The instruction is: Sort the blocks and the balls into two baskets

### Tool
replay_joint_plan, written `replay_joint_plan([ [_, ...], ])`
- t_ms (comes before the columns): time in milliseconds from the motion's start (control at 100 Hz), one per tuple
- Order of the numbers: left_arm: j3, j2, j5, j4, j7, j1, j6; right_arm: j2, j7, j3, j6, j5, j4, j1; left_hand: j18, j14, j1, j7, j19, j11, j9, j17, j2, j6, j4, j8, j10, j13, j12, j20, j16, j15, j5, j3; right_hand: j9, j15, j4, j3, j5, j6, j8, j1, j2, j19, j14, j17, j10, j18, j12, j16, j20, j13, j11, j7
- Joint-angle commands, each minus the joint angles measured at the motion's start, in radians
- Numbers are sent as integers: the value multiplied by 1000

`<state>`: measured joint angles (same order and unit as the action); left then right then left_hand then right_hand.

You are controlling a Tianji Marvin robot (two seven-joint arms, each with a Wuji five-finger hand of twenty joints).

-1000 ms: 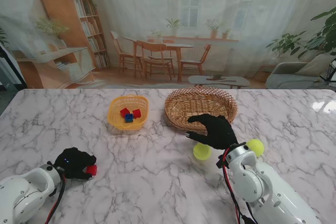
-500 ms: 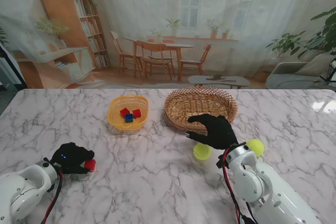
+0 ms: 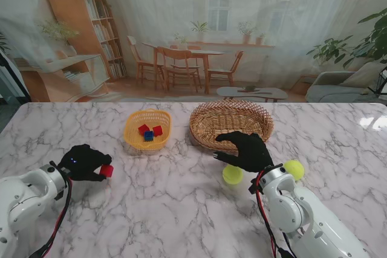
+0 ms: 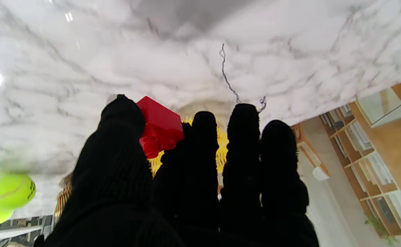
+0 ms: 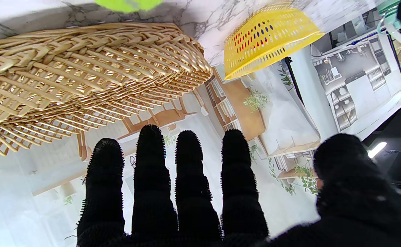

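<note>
My left hand [image 3: 84,162] is shut on a red block [image 3: 106,170] and holds it off the table at the left; the left wrist view shows the red block [image 4: 159,126] pinched between thumb and fingers. The yellow plastic basket [image 3: 132,132] farther away holds two red blocks and a blue block [image 3: 148,135]. My right hand [image 3: 247,150] hovers open, fingers spread, just nearer to me than the wicker basket [image 3: 202,129]. One yellow-green ball [image 3: 232,174] lies under that hand, another ball [image 3: 294,169] to its right. In the right wrist view the fingers [image 5: 152,171] are spread, holding nothing.
The table is white marble [image 3: 175,209]. The two baskets stand side by side at the middle far part, the wicker basket [image 5: 84,68] and the yellow basket [image 5: 269,37] both in the right wrist view. A printed room backdrop rises behind the table's far edge.
My left hand has lifted and carried the red block away from me and slightly right, closer to the yellow basket. The right hand and both balls have not moved.
</note>
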<state>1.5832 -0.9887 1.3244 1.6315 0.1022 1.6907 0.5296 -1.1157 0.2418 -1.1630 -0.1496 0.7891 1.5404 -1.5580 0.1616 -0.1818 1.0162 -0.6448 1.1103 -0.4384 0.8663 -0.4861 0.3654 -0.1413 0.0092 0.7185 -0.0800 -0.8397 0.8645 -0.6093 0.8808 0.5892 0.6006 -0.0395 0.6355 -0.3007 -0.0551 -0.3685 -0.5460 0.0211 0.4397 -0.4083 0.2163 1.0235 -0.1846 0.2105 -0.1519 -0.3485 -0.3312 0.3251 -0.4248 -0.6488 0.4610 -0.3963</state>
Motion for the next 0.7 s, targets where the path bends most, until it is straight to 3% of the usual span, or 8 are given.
replay_joint_plan([
  [0,-9,1,-12,24,20,-47,5,-1,-2,2,5,0,-5,0,2,-9,100,-76,38,20,30,-9,-41,73,39,18,9,-28,14,-21,13,27,22,-42,1,5,24,16,-14,-8,13,-21,-35,-6,0,-19,2,-16,-9,13,-6,-1,-8,-1],
  [190,-79,-1,-78,-20,82,-177,-21,-2,1,-1,4,0,-4,-2,-1,-8,103,-71,36,24,26,-9,-43,71,40,14,7,-25,13,-21,11,24,19,-42,1,5,24,16,-14,-8,13,-21,-34,-5,0,-18,5,-16,-9,13,-7,0,-8,-1],
  [450,-212,-4,-154,-82,165,-333,-112,-1,1,-1,4,0,-4,-2,-2,-6,104,-71,36,25,26,-8,-50,73,39,16,9,-25,15,-21,11,24,19,-42,0,5,24,15,-14,-9,13,-21,-35,-6,-1,-18,3,-16,-9,13,-7,-1,-7,-1],
  [690,-376,-10,-216,-198,186,-480,-218,-2,4,-4,3,0,-2,-6,-5,-5,102,-70,36,26,18,-5,-49,73,39,15,9,-21,15,-22,11,23,11,-39,1,5,24,15,-13,-7,13,-21,-35,-5,0,-18,2,-17,-9,13,-7,-1,-7,-1],
])
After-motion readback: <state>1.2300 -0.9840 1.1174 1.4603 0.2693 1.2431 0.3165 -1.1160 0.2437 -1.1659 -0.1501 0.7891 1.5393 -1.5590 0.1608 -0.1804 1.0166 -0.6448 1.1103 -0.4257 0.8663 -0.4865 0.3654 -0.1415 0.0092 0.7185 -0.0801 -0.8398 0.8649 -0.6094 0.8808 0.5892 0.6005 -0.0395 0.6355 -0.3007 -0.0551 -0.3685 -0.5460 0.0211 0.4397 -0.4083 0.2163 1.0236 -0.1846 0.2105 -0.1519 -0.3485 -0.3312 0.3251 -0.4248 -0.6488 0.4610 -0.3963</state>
